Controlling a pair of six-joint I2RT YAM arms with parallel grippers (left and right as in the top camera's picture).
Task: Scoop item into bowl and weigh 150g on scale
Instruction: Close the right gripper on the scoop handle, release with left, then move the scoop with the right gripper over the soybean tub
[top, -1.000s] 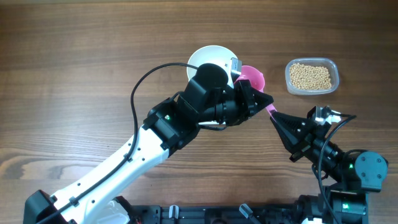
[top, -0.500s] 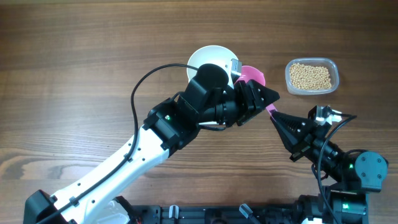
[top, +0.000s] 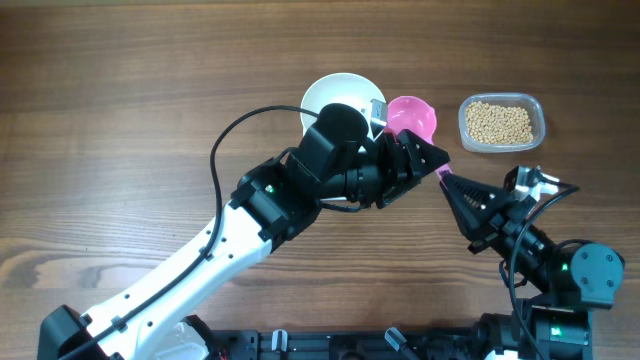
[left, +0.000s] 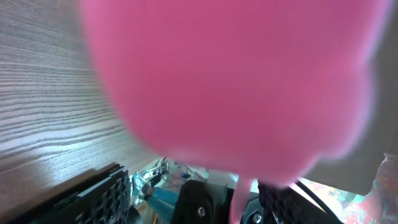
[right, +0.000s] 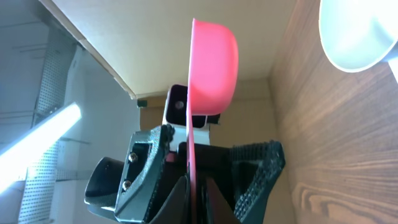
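Two grippers at pink scoop: left gripper spread, right gripper clamped on handle.

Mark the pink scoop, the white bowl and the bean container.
pink scoop (top: 411, 117), overhead view, inside of its cup.
white bowl (top: 335, 90), overhead view, bare inner wall.
bean container (top: 540, 122), overhead view, right rim.

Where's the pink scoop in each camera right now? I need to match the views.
Overhead: pink scoop upper centre-right, just right of the white bowl.
Left wrist: blurred, filling most of the frame.
Right wrist: upper centre, on edge.
Shared landmark: white bowl, top right in right wrist.
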